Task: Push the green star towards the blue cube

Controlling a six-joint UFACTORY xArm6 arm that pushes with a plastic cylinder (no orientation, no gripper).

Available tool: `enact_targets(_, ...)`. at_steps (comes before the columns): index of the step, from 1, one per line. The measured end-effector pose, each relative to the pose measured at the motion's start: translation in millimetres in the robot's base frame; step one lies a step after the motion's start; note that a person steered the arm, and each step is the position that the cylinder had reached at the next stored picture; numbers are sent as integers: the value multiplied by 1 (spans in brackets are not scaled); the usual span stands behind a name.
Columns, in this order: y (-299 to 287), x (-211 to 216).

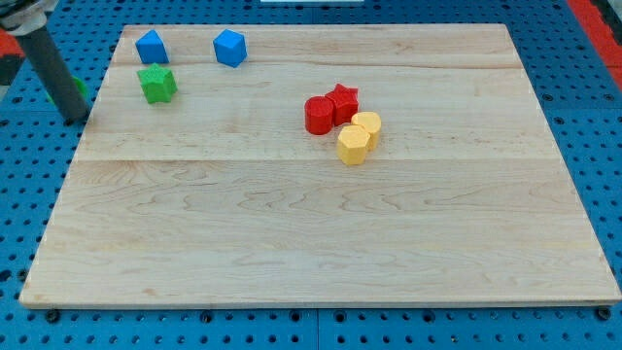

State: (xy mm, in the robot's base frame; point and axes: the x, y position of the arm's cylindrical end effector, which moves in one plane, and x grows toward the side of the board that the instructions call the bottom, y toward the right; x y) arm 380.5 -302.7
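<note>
The green star (156, 84) lies near the board's top left corner. A blue block (151, 46), pointed at its top, sits just above it with a small gap. The blue cube (230, 47) lies further right along the top edge, up and to the right of the star. My dark rod comes down from the view's top left. My tip (77, 119) rests at the board's left edge, left of and slightly below the star, apart from it.
A second green block (81, 89) is mostly hidden behind the rod at the left edge. A red cylinder (319, 115) and a red star (343, 100) touch near the centre. Two yellow blocks (366, 125) (352, 146) sit just right of and below them.
</note>
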Motion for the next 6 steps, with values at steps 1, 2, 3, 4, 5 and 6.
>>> enact_targets(1,-2,-14)
enact_targets(2,43,-43)
enact_targets(3,119,-43)
enact_targets(4,114,-51)
enact_targets(5,61,-73)
enact_targets(6,100,-82)
